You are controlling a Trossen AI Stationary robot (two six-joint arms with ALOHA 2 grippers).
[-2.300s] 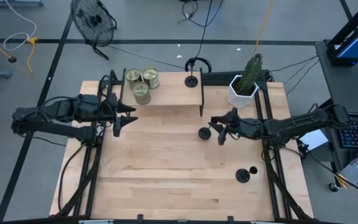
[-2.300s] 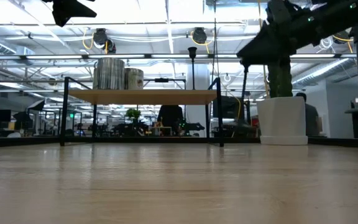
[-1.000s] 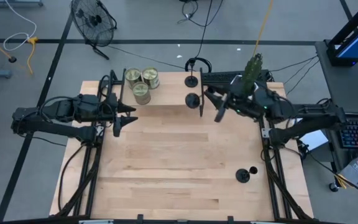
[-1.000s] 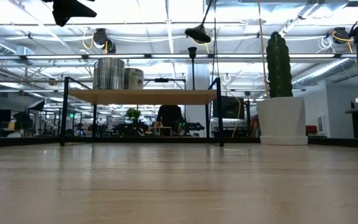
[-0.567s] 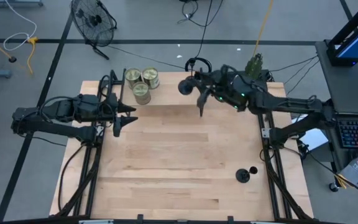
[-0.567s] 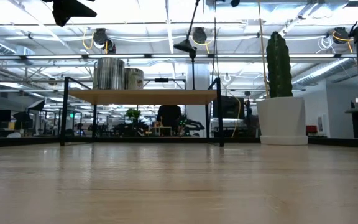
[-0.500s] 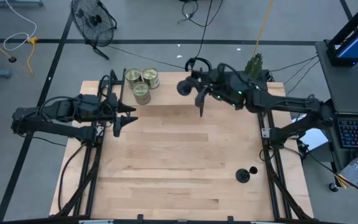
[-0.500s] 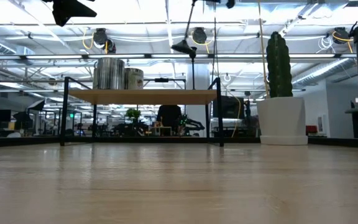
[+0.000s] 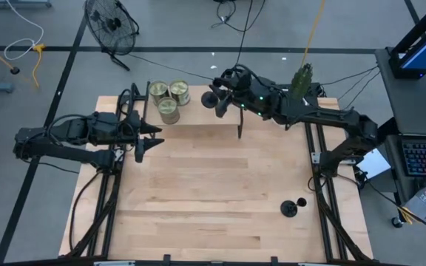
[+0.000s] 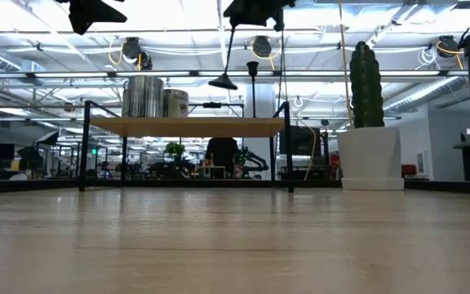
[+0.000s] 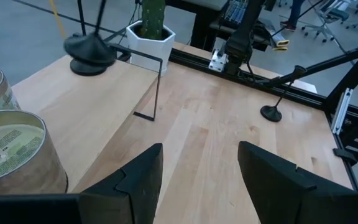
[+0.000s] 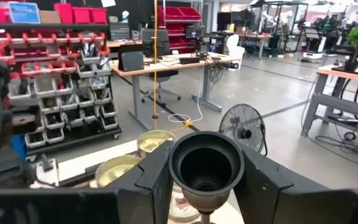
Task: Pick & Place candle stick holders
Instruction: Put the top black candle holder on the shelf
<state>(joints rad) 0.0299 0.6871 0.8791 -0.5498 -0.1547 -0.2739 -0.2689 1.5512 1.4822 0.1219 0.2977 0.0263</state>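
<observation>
Holder is hanging tilted in the right claw, gripped near its cup above the shelf, between the tins and another holder. Levelling it before lowering seems wise. Left claw is waiting, half spread, holding nothing, beside the shelf.

Matt black candle stick holder, pale smooth wooden table

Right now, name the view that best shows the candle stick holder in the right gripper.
The low view: the held candle stick holder hangs in full profile above the shelf from the right gripper. The high view shows its base from above, the left wrist view a blurred base, and the right wrist view only its cup between the fingers.
</observation>
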